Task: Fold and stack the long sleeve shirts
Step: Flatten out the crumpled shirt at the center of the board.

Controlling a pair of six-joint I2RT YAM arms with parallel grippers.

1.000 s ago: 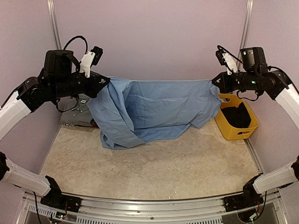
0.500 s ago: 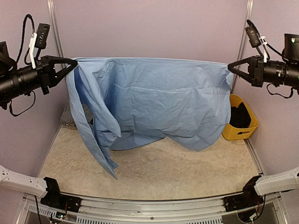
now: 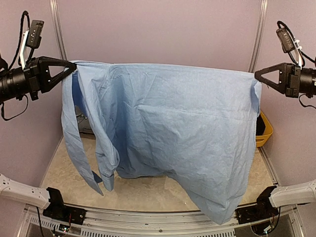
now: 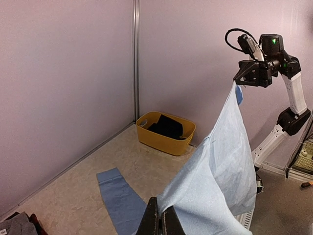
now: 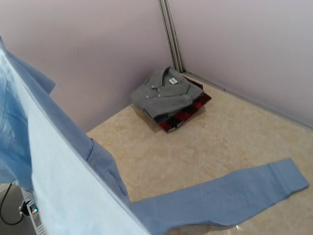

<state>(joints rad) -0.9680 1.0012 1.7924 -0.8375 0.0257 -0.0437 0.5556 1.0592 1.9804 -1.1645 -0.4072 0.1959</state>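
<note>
The light blue shirt [image 3: 182, 128] hangs spread wide, high over the table, stretched between both grippers. My left gripper [image 3: 74, 65] is shut on its upper left corner; in the left wrist view the black fingers [image 4: 161, 204] pinch the cloth [image 4: 220, 161]. My right gripper [image 3: 256, 75] is shut on the upper right corner, also seen from the left wrist [image 4: 239, 81]. One sleeve [image 5: 220, 196] trails flat on the table. The folded grey shirt [image 5: 164, 90] lies on the red-and-black plaid shirt [image 5: 188, 111] in the back left corner. My right fingers are hidden in their own view.
A yellow basket [image 4: 166, 139] with dark contents stands at the back right, partly hidden behind the shirt [image 3: 264, 131] from above. Purple walls close in the table on three sides. The shirt's lower hem hangs near the front rail [image 3: 148, 217].
Both arms have risen and spread apart, lifting the light blue shirt off the table. It now hangs flat and wide, nearer the camera, hiding the stack and most of the basket.
</note>
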